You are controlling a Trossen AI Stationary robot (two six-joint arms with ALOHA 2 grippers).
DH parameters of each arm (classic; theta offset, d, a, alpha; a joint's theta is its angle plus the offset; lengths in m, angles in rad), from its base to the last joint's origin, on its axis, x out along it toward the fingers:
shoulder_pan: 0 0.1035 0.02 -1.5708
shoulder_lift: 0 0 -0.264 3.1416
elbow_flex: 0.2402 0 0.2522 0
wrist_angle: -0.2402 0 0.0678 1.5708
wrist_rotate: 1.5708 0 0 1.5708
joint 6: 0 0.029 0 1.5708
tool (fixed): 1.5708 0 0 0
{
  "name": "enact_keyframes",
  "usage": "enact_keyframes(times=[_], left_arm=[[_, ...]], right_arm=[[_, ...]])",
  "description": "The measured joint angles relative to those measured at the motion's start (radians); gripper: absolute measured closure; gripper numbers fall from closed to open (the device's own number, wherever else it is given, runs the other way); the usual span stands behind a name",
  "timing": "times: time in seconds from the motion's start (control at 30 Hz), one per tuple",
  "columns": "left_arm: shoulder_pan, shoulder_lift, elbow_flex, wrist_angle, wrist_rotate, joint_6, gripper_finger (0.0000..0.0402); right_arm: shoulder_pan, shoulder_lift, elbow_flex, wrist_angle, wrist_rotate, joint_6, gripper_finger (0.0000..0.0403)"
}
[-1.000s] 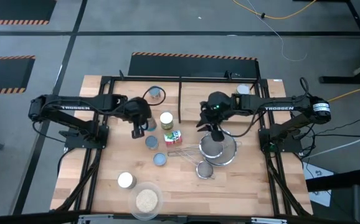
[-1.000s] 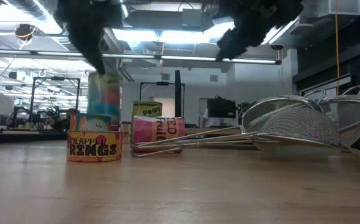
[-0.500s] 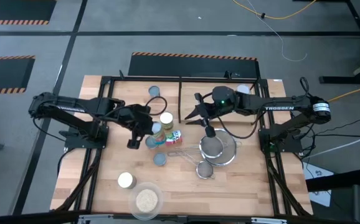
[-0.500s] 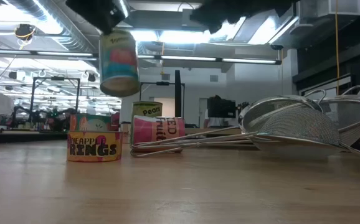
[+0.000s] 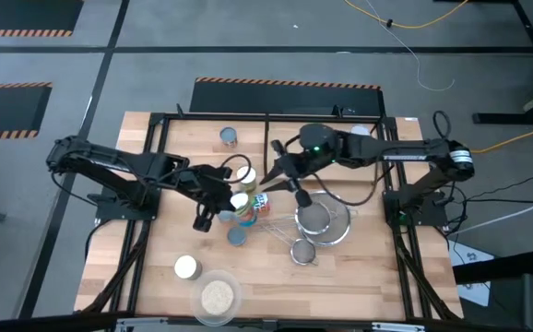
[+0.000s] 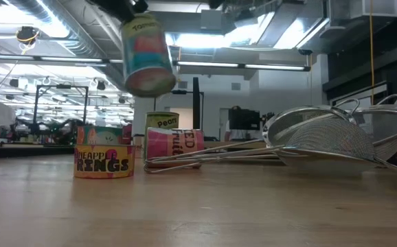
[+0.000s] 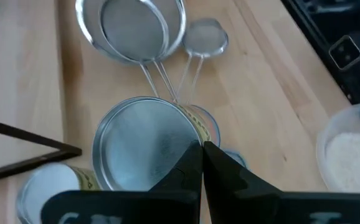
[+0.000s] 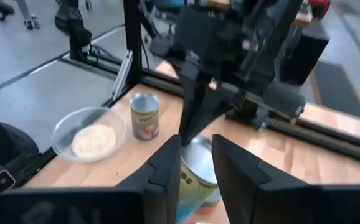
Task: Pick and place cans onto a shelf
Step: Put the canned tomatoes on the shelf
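So the worktop holds a shelf along its far side, with two cans standing on it. Three strainers lie right of center, a dish of grains sits at the near edge, and a cream-topped can stands just beside that. The left tool is pinching a pink-and-blue can up in the air, tilted, over the cluster of cans mid-worktop. The right tool hovers near them, fingers spread, holding nothing.

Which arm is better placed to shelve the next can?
Left: the left gripper is shut on a can lifted off the table. The right gripper hovers empty, jaws open.
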Motion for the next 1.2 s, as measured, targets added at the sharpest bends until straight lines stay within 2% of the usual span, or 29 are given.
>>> enact_keyframes(times=[0.2, 0.33, 0.57, 0.83, 1.2], left_arm=[[-0.004, 0.030, 0.000, 0.021, -0.001, 0.000, 0.0401], [-0.004, 0.036, 0.000, 0.026, -0.001, 0.000, 0.0401], [-0.004, 0.043, 0.000, 0.026, -0.001, -0.001, 0.0401], [-0.004, 0.043, 0.000, 0.029, -0.001, -0.004, 0.0402], [-0.004, 0.043, 0.000, 0.047, -0.001, -0.003, 0.0402]], right_arm=[[0.002, 0.121, 0.058, -0.008, -0.134, 0.000, 0.0307], [0.003, 0.185, 0.076, -0.008, -0.135, -0.010, 0.0307], [0.015, 0.239, 0.080, 0.003, -0.136, -0.130, 0.0307], [0.024, 0.268, 0.081, 0.041, -0.120, -0.135, 0.0307], [0.026, 0.295, 0.081, 0.003, -0.120, -0.133, 0.0307]])
